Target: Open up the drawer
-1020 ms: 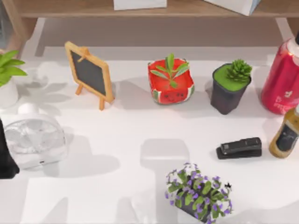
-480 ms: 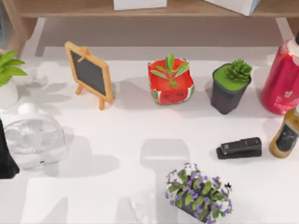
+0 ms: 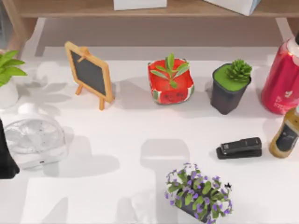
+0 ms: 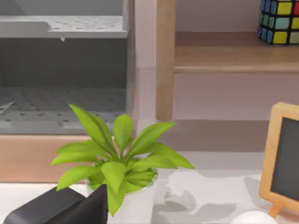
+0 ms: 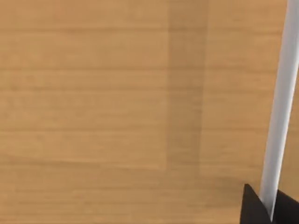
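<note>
In the right wrist view the drawer's light wooden front (image 5: 117, 116) is very close. A slim white handle bar (image 5: 280, 102) runs down it. My right gripper (image 5: 271, 205) has a dark fingertip on each side of that bar, tight against it. My left arm is the black shape at the table's left edge (image 3: 4, 158), parked. Its gripper (image 4: 70, 207) shows as a dark block beside a leafy plant.
On the table stand a small chalkboard (image 3: 89, 73), a watermelon pot (image 3: 171, 86), a black succulent pot (image 3: 230, 87), a red bottle (image 3: 282, 79), an amber bottle (image 3: 286, 135), a stapler (image 3: 239, 148), a purple flower planter (image 3: 198, 192) and a white fan (image 3: 32, 137). A wooden shelf (image 3: 70, 8) runs along the back.
</note>
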Robot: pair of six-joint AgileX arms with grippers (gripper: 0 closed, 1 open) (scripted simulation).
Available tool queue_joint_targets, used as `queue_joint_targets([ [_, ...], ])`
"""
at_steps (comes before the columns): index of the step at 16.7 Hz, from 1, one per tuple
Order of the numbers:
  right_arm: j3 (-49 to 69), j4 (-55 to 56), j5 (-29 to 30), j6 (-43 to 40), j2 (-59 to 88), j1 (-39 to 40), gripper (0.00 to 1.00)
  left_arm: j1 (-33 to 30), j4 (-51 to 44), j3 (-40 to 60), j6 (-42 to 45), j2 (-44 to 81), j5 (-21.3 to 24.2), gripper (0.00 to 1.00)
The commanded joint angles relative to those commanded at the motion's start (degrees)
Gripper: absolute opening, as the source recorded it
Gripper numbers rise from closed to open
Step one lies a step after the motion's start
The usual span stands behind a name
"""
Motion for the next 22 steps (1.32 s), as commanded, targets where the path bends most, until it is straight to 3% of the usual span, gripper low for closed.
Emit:
queue_joint_targets([
  [5,-1.1,0.9,-0.7,0.0,-0.5,-0.7,0.0,0.0,0.0,0.0,0.0,0.0,0.0,1.0],
  [18,-1.1,0.9,-0.7,0.0,-0.5,-0.7,0.98,0.0,0.0,0.0,0.0,0.0,0.0,1.0],
  [22,-1.1,0.9,-0.7,0.0,-0.5,-0.7,1.0,0.0,0.0,0.0,0.0,0.0,0.0,1.0],
])
